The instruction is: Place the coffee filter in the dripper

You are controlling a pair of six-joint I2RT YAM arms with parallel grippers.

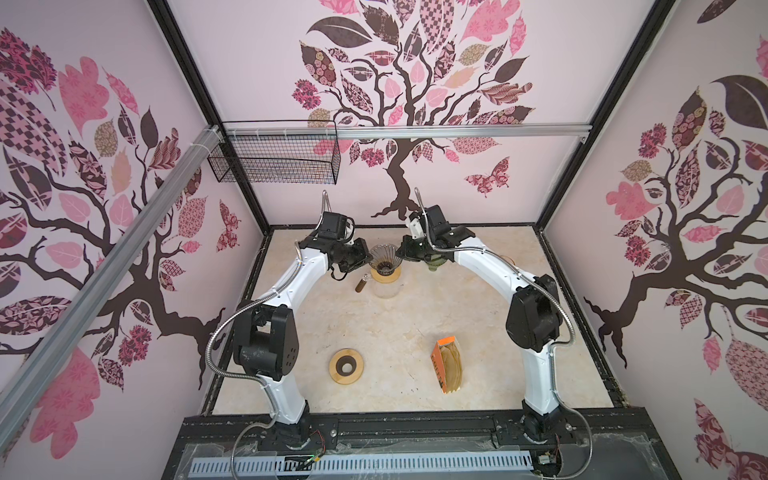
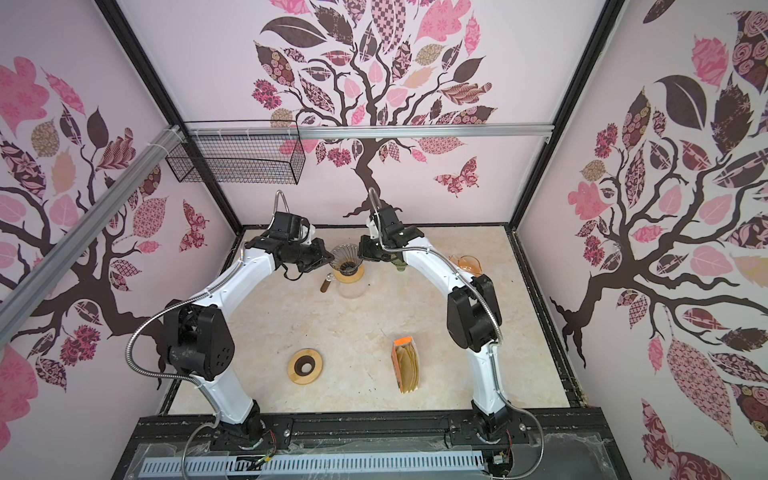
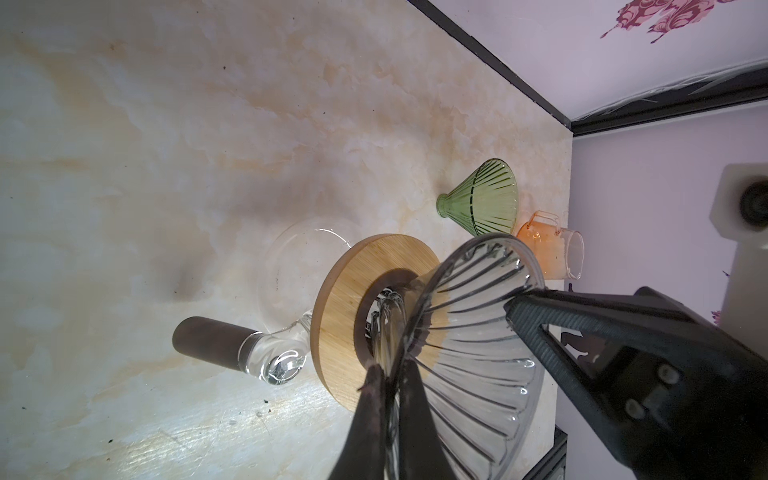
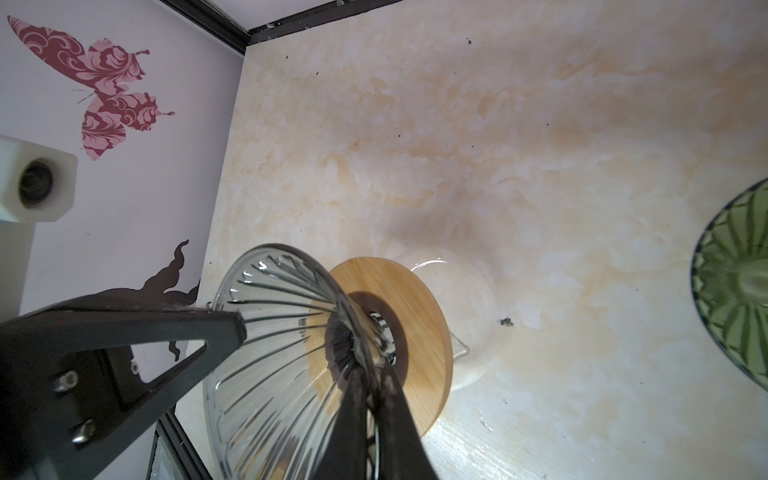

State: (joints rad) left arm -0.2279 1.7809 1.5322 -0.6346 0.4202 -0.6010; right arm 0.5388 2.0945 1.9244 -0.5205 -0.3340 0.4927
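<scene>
Apparently seating clear ribbed glass dripper with left claw and right claw clenched on its rim; next probably release, then fetch brown paper filter from orange carton.

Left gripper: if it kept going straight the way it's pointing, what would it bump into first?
The left gripper has its jaws shut on the clear glass dripper, so that comes first. Past it, probably the right gripper, clamped on the opposite rim; depth is unclear.
</scene>
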